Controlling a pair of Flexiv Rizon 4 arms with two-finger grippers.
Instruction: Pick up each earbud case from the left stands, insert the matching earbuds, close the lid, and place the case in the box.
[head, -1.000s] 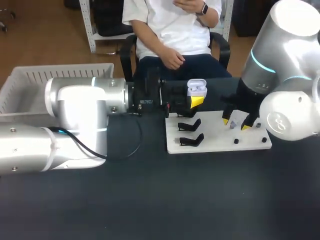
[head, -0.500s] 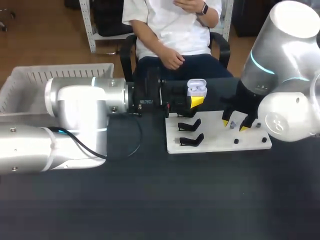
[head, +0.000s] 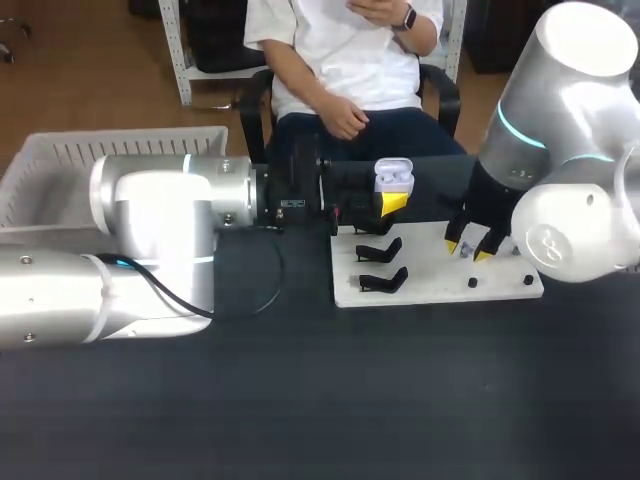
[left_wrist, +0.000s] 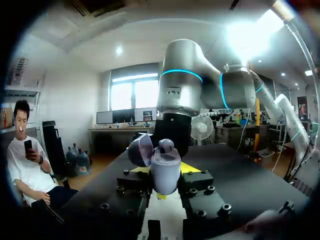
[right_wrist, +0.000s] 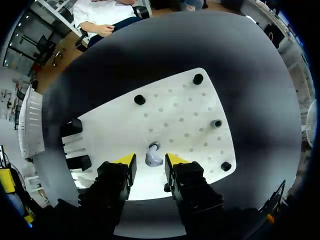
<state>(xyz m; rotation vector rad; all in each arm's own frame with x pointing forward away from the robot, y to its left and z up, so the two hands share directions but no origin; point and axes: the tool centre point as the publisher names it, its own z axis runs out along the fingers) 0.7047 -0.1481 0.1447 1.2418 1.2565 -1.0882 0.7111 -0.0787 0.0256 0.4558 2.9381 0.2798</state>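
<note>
One earbud (right_wrist: 154, 156) is lying on the board (right_wrist: 190, 115), right of centre in the head view, between our right gripper's (right_wrist: 150, 161) parted fingers, while our left gripper (left_wrist: 166, 176) is clasping the open case (head: 394, 176) mid-frame.

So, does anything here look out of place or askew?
Nothing stands out: the open earbud case sits upright in the left gripper, and one earbud rests on the white board between the right gripper's open fingers.
</note>
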